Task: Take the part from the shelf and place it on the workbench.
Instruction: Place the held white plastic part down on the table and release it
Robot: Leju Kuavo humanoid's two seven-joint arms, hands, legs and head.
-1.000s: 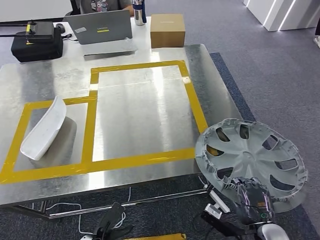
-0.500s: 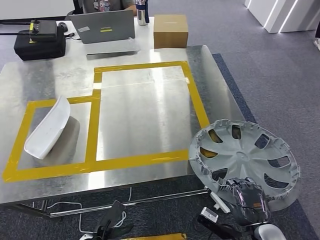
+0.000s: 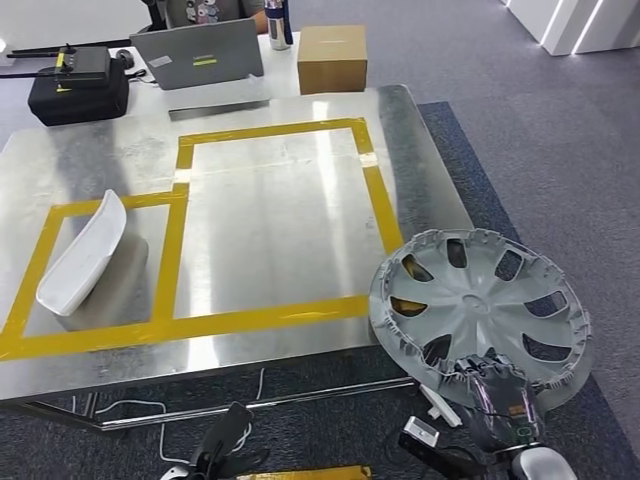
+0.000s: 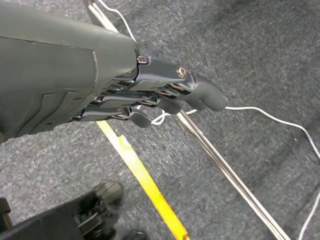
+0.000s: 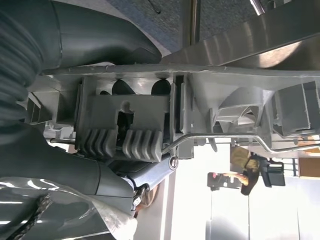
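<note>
Right hand (image 3: 494,400) grips the hubcap (image 3: 479,305) rim, inner side up, nearly flat, now overlapping the desk's (image 3: 279,230) near-right corner; left hand (image 4: 151,95) released.

The robot's right hand (image 3: 494,392) is raised in front of its body, low on its right side, fingers clamped on the near rim of a grey wheel cover (image 3: 483,305), which it carries roughly flat, tilted a little. Close up, the thick grey thumb (image 5: 113,42) lies along one face of the rim, with the darker fingers on the other face. The left hand (image 4: 158,95) hangs low by the floor, fingers stretched out almost straight and close together, holding nothing.
</note>
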